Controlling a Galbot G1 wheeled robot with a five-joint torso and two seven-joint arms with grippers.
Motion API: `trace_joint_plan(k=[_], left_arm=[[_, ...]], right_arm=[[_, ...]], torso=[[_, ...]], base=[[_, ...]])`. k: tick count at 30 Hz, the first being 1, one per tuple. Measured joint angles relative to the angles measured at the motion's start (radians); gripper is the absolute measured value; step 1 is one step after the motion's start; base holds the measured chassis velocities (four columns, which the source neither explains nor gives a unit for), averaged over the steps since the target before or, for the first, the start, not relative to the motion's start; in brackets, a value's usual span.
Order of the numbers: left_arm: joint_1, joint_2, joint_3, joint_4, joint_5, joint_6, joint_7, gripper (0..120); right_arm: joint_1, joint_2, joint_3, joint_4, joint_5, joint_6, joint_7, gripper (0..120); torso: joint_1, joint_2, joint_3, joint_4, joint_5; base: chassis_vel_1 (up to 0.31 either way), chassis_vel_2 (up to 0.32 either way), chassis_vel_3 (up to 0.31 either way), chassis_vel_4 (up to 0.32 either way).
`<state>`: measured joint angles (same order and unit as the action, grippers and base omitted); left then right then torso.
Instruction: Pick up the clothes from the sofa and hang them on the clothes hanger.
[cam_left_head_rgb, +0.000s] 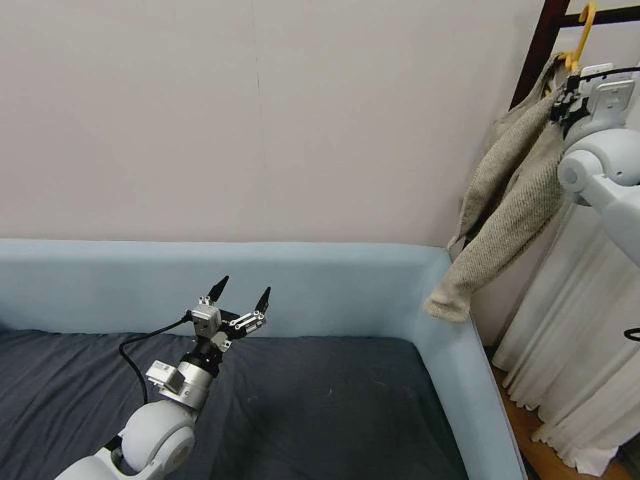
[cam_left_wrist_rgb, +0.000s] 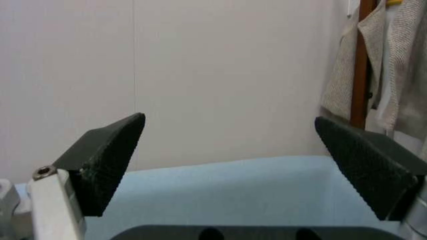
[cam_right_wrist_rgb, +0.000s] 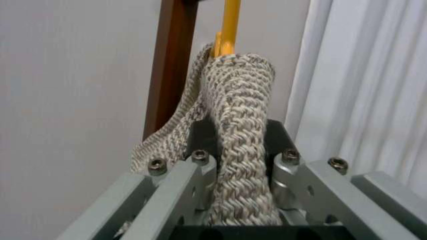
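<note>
1. Head view, upper right: right gripper (cam_left_head_rgb: 572, 95) raised next to the yellow hanger (cam_left_head_rgb: 583, 28) on the dark wooden stand (cam_left_head_rgb: 535, 45), clamped on the knitted sweater (cam_left_head_rgb: 505, 200). Right wrist view confirms it, with a thick fold of knit pinched between the fingers just under the hanger's stem.
2. Sweater well clear of the sofa (cam_left_head_rgb: 300, 275), draping down from the hanger area. One sleeve dangles past the sofa's back corner, beside the white curtain (cam_left_head_rgb: 580, 330).
3. Left gripper (cam_left_head_rgb: 238, 297) low over the dark seat cushion (cam_left_head_rgb: 330, 400), fingers spread wide with nothing between them.
4. Judged far along: pick-up and carry to the stand done. Seemingly left: settling the knit on the hanger and letting go.
5. Hard to tell whether the sweater truly rests over the hanger or hangs from the grip alone, since fabric and gripper hide the hanger's shoulders. Top of the stand cut off at the frame edge. Near and left parts of the seat also cut off, so more clothes there cannot be ruled out.
</note>
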<state>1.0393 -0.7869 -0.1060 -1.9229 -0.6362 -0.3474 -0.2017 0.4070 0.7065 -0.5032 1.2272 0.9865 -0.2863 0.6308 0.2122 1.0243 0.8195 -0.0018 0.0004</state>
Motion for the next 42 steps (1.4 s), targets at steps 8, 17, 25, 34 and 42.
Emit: trace_joint_plan(k=[8, 17, 25, 34, 42], left_arm=[[0.001, -0.009, 0.002, -0.003, 0.004, -0.003, 0.0, 100], [0.0, -0.011, 0.001, 0.003, 0.006, -0.008, 0.002, 100], [-0.003, -0.016, 0.004, 0.008, 0.005, -0.011, 0.003, 100], [-0.006, -0.016, 0.005, 0.013, 0.005, -0.015, 0.004, 100], [-0.002, -0.014, 0.005, 0.008, 0.004, -0.017, 0.005, 100]], right_arm=[[0.081, 0.044, -0.045, -0.059, 0.089, -0.011, 0.078, 10], [0.106, 0.087, -0.054, -0.115, 0.132, -0.022, 0.101, 10], [0.139, 0.153, -0.061, -0.206, 0.157, -0.029, 0.115, 10], [0.153, 0.188, -0.054, -0.249, 0.192, -0.03, 0.132, 10], [0.152, 0.204, -0.035, -0.268, 0.234, -0.034, 0.159, 10]], torso=[[0.0, 0.0, 0.0, 0.0001, -0.0004], [0.0, 0.0, 0.0, 0.0004, -0.0005], [0.0, 0.0, 0.0, 0.0004, -0.0006], [0.0, 0.0, 0.0, 0.0002, -0.0006], [0.0, 0.0, 0.0, 0.0004, -0.0006]], base=[[0.0, 0.0, 0.0, 0.0], [0.0, 0.0, 0.0, 0.0], [0.0, 0.0, 0.0, 0.0], [0.0, 0.0, 0.0, 0.0], [0.0, 0.0, 0.0, 0.0]])
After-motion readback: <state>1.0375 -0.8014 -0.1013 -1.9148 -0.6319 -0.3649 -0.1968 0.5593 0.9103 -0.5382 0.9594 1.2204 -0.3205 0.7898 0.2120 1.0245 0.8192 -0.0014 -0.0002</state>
